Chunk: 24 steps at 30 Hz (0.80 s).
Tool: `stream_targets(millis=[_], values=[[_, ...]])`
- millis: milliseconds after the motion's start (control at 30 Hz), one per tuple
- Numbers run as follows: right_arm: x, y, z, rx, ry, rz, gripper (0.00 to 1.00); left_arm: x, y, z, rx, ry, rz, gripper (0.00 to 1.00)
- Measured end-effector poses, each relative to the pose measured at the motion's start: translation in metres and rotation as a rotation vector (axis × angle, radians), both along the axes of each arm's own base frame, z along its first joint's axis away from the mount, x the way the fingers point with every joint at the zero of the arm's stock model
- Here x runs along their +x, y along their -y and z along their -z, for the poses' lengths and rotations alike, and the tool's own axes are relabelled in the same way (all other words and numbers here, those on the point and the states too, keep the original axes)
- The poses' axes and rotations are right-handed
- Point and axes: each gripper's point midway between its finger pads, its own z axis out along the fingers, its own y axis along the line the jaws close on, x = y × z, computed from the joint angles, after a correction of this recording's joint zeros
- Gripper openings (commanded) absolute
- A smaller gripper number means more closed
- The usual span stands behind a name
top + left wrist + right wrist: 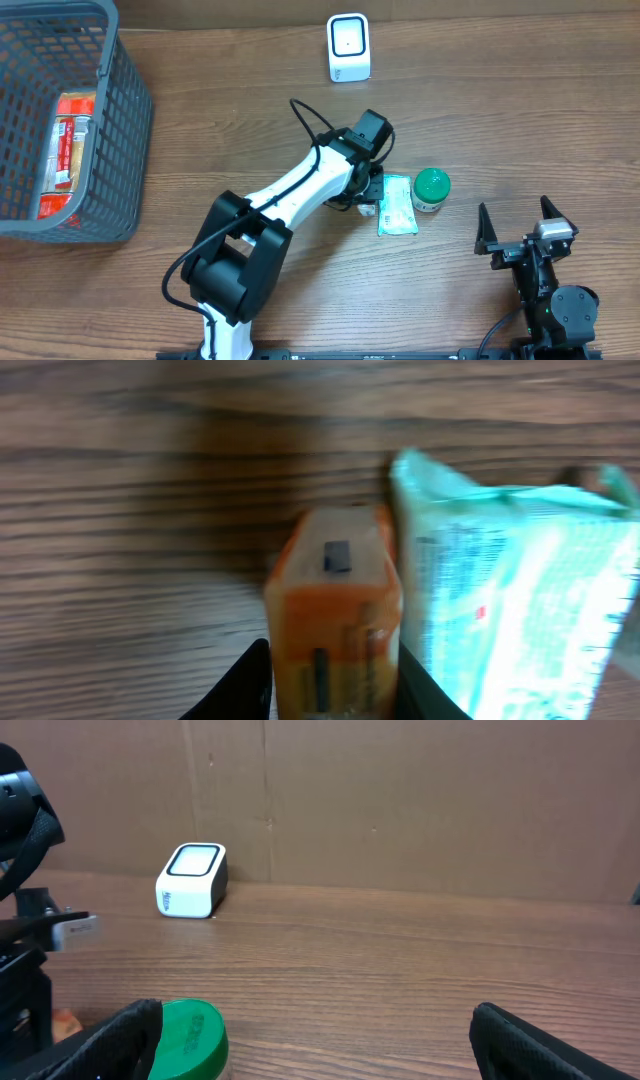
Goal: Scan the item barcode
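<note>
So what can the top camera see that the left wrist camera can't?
Only the overhead: the grey basket, the white scanner and the green-lidded jar. Both: an orange box, pinched in the left tool, the mint-green packet beside that box, and the wooden table.

No writing can be read in any view. The scanner (190, 882) has a small dark mark low on its white side, too small to make out. The green packet (510, 600) carries lines of fine print and a red spot, all blurred. The orange box (335, 610) shows only dark smudges. The red pack (68, 150) in the basket (130, 130) has a label too small to read.
</note>
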Motion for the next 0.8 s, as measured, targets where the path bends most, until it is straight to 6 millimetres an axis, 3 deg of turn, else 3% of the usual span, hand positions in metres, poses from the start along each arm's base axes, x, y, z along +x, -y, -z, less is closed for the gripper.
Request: stream_targets(millis=[333,500,800], values=[[0.0,0.0,0.0,0.0,0.0,0.0,1.0,-0.004,-0.023,0.0,0.077,-0.033,-0.003,0.2],[0.0,0.0,0.0,0.0,0.0,0.0,1.0,0.006,-0.018,-0.008,0.067,0.001,-0.003,0.19],[0.0,0.0,0.0,0.0,0.0,0.0,1.0,0.002,-0.027,-0.007,0.114,-0.009,-0.005,0.19]])
